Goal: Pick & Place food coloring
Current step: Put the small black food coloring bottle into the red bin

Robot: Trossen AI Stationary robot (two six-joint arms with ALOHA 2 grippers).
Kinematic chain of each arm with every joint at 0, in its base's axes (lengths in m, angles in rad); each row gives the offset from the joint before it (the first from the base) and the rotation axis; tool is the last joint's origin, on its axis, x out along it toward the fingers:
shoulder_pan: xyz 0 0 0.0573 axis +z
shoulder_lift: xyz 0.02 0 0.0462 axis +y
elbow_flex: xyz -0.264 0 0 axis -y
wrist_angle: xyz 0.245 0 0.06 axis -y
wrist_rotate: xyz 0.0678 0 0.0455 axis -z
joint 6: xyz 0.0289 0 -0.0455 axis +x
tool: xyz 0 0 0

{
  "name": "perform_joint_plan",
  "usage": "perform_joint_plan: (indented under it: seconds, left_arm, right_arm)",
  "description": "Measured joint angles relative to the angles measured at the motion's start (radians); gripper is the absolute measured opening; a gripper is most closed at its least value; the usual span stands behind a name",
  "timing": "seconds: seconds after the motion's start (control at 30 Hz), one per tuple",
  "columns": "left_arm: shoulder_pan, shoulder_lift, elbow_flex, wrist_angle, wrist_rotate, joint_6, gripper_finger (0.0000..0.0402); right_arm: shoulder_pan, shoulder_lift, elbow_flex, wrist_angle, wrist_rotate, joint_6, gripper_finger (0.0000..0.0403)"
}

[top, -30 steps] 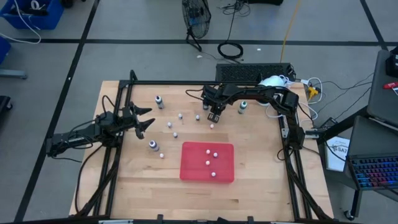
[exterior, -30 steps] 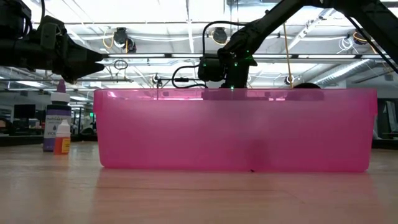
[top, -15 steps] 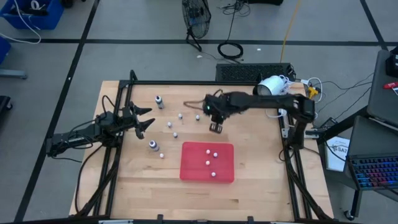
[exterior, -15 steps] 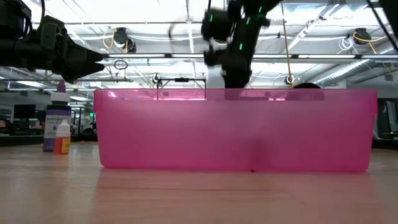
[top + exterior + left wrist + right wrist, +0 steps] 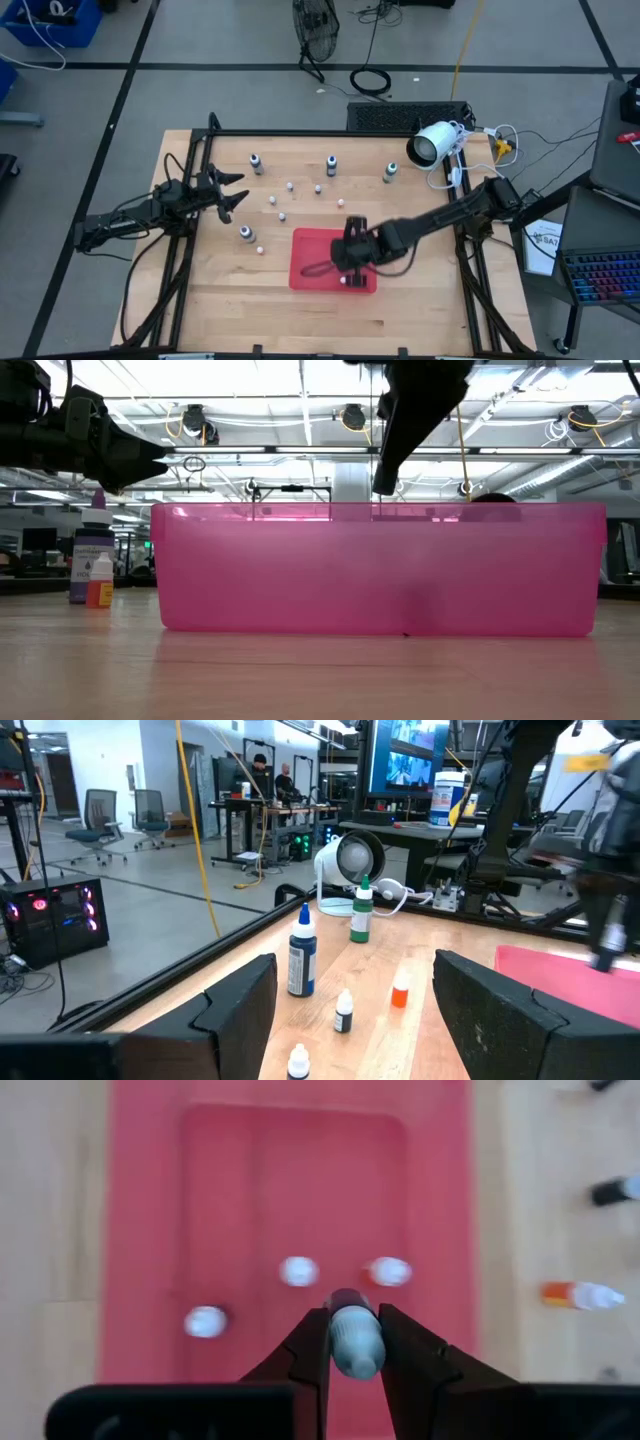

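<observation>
At the table's left side the left gripper (image 5: 232,195) hangs idle above the wood, its fingers (image 5: 500,1010) spread wide apart and empty. Just beside it stand a dark bottle (image 5: 245,233) and a small whitish bottle (image 5: 260,248). Further along, more food coloring is scattered on the bare wood toward the far edge: several small bottles (image 5: 281,215) and three dark bottles with pale caps (image 5: 331,164) in a row. Right of centre lies the red tray (image 5: 310,243), with four small bottles (image 5: 298,1270) already inside it. Over the tray the right gripper (image 5: 352,1345) is clamped on a pale-capped bottle (image 5: 354,1342); its colour is hard to tell in the blurred wrist view. The right arm (image 5: 450,212) reaches in from the table's right edge.
</observation>
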Motion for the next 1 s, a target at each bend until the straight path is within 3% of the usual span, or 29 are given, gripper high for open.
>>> perform_joint_plan:
  seconds: [0.3,0.5,1.0]
  left_arm:
    - [0.0,0.0,0.0,0.0,0.0,0.0,0.0269]
    - [0.0,0.0,0.0,0.0,0.0,0.0,0.0269]
    - [0.0,0.0,0.0,0.0,0.0,0.0,0.0269]
  right_arm:
    - [0.049,0.01,-0.071,0.092,-0.007,0.061,0.0052]
    - [0.048,0.092,-0.074,0.134,-0.106,0.045,0.0052]
    - [0.042,0.145,-0.075,0.07,-0.109,0.045,0.0052]
